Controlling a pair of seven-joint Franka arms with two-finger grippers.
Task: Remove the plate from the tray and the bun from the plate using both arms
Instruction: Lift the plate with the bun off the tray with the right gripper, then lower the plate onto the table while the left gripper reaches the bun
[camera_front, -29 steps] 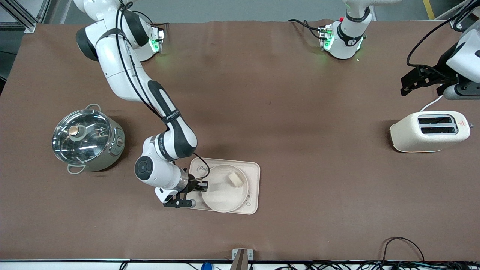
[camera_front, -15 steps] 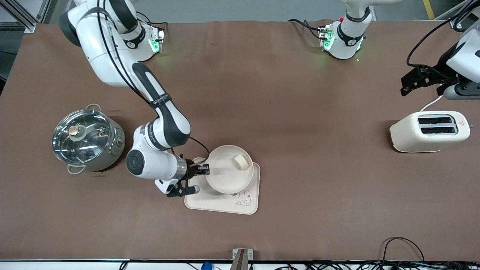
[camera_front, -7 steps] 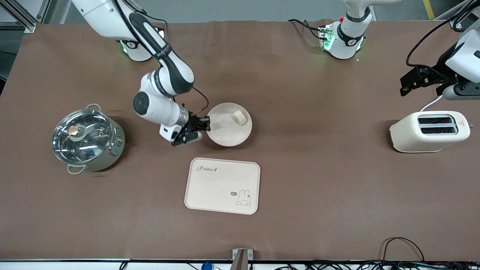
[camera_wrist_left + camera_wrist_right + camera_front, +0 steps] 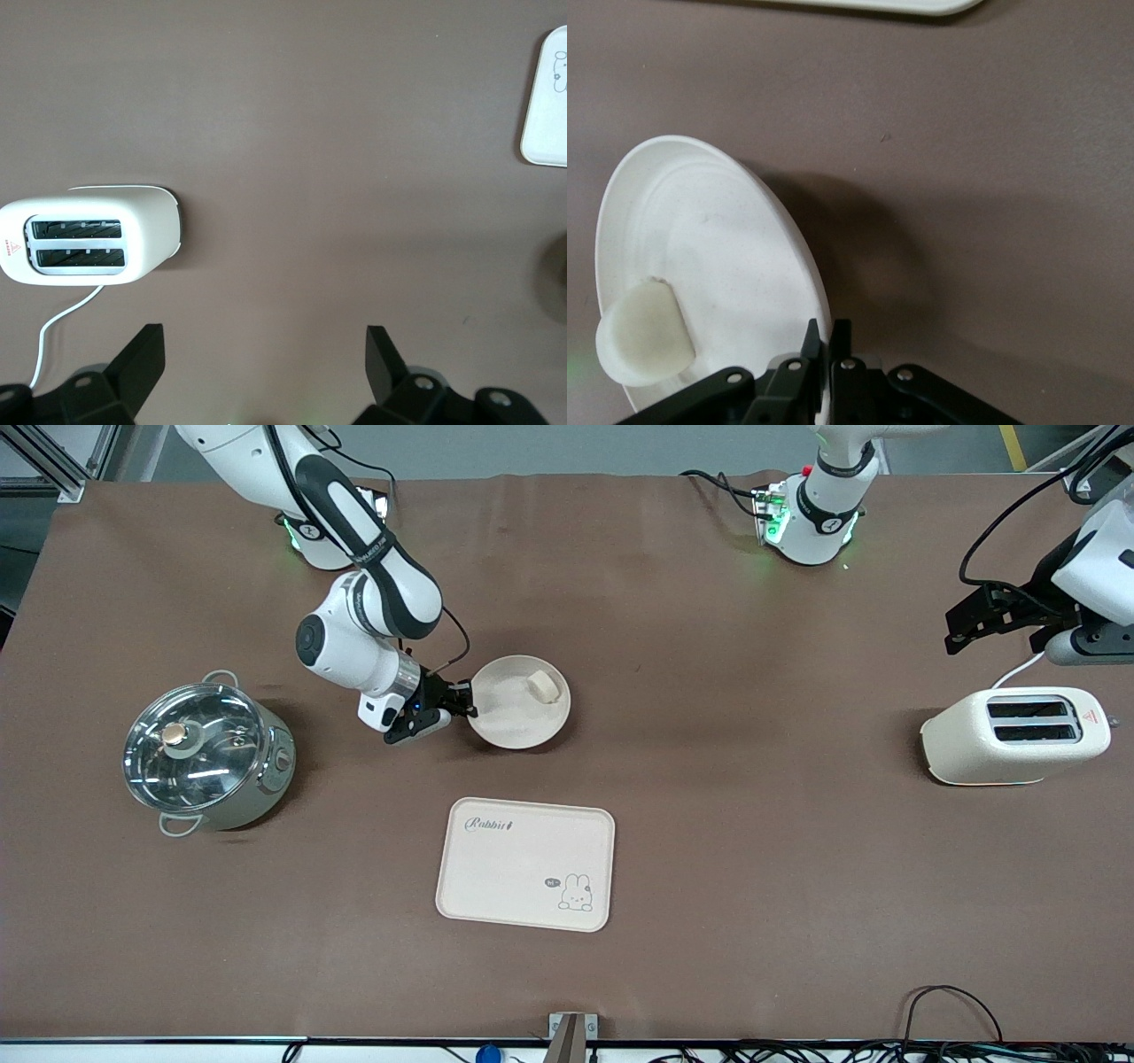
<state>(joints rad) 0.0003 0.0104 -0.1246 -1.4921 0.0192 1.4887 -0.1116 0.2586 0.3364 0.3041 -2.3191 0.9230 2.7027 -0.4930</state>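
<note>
The round cream plate [image 4: 514,708] is held above the brown table, over a spot between the tray and the right arm's base. The small pale bun [image 4: 544,685] lies on it. My right gripper [image 4: 467,700] is shut on the plate's rim at the side toward the pot. In the right wrist view the fingers pinch the rim of the plate [image 4: 718,266], with the bun [image 4: 642,332] beside them. My left gripper [image 4: 961,624] is open and empty, up over the table above the toaster; in its wrist view the gripper [image 4: 266,359] shows wide apart fingers.
The cream rectangular tray with the rabbit drawing [image 4: 496,859] lies nearer the front camera than the plate. A lidded steel pot [image 4: 204,755] stands toward the right arm's end. A white toaster [image 4: 1014,735] stands toward the left arm's end.
My right gripper has lifted the plate with the bun off the tray and carried it away from the front camera, toward the right arm's base. The left arm has not moved.
</note>
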